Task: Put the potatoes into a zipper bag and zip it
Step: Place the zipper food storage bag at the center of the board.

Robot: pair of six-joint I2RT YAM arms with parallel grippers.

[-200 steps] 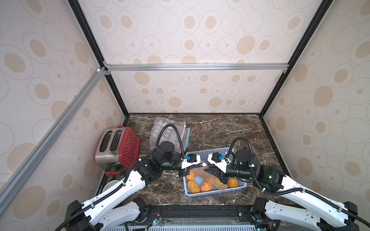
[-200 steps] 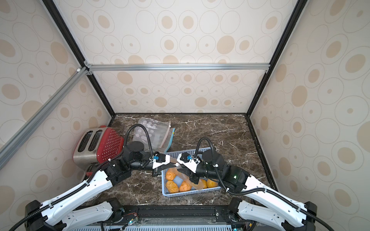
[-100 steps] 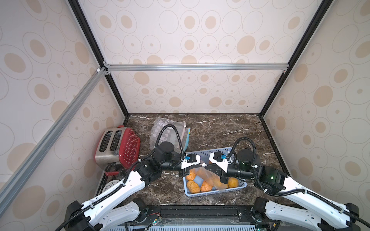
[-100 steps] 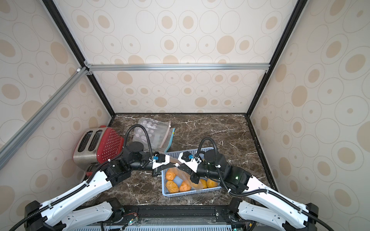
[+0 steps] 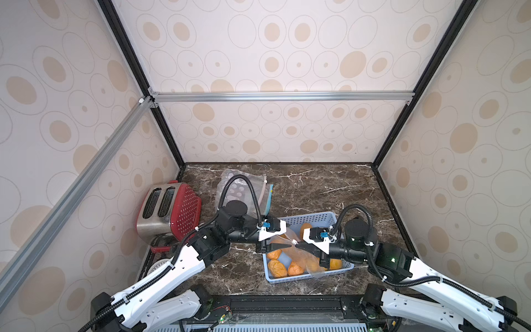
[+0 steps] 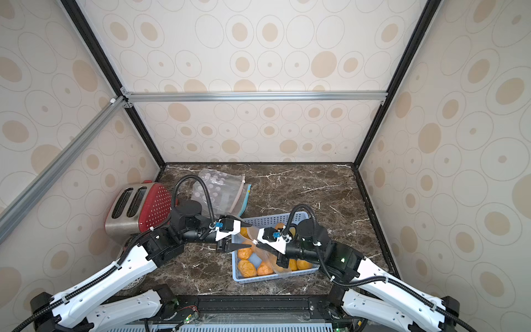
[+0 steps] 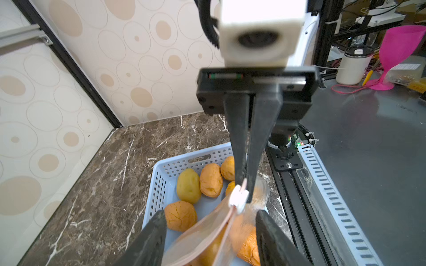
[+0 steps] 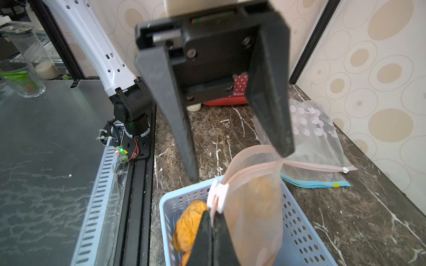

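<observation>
Potatoes in zipper bag between clamped right fingers, left fingers apart; "Belinee" toaster.

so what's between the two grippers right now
The top edge of the zip bag, with its white slider. The right gripper is shut on it; the left gripper stands open around it. Clearest in the left wrist view.

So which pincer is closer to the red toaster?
Left. The left pincer hangs open over the basket's end nearer the red toaster. The right pincer, shut on the zipper bag, faces it from the side away from the toaster.
</observation>
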